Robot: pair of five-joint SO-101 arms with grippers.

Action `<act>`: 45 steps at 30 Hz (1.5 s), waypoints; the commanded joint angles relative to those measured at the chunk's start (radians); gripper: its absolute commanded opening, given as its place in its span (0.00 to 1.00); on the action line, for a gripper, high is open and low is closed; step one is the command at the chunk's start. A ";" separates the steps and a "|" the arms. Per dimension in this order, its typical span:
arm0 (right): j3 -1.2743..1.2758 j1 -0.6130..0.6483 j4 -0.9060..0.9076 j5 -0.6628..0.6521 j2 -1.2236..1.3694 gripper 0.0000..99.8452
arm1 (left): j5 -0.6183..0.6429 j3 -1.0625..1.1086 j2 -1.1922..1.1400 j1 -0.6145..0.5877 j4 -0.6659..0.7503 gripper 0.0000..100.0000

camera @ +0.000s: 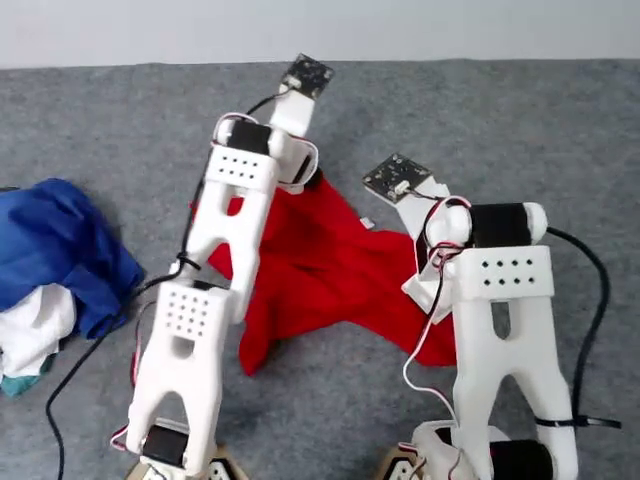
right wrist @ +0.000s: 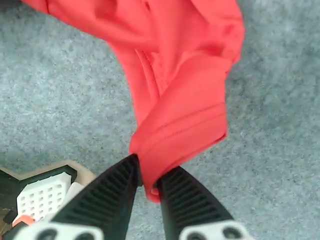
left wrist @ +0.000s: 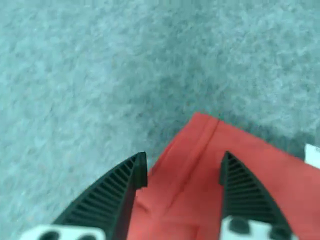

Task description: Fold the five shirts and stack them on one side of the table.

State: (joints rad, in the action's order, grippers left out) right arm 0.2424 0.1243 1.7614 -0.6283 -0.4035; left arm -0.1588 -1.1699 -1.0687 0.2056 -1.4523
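A red shirt (camera: 330, 265) lies crumpled on the grey table between the two arms. In the left wrist view my left gripper (left wrist: 184, 159) is open, its black fingers (left wrist: 122, 192) straddling a hemmed corner of the red shirt (left wrist: 200, 185) just above the table. In the right wrist view my right gripper (right wrist: 150, 172) is shut on a bunched fold of the red shirt (right wrist: 185, 80), which hangs stretched away from the fingertips. In the high view both grippers are hidden under their own white arms.
A heap of other shirts sits at the table's left edge: a blue one (camera: 55, 245) on top, a white one (camera: 35, 325) and a bit of teal (camera: 20, 385) below. Bare grey table (camera: 520, 130) spreads behind and to the right. Cables trail beside both arm bases.
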 commanded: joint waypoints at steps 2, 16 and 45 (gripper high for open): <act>-0.006 0.008 0.031 0.012 -0.025 0.01 | -0.051 -0.202 -0.143 0.011 -0.081 0.24; -0.011 0.007 0.031 0.014 -0.027 0.01 | -0.155 -0.291 -0.110 -0.084 -0.302 0.01; -0.011 0.191 -0.176 0.014 0.153 0.01 | -0.175 1.527 1.131 -0.255 -0.121 0.11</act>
State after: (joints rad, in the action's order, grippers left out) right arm 0.2424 0.2823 1.6019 -0.6252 -0.2639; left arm -0.3214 0.2509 -0.0315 -0.0123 -1.6425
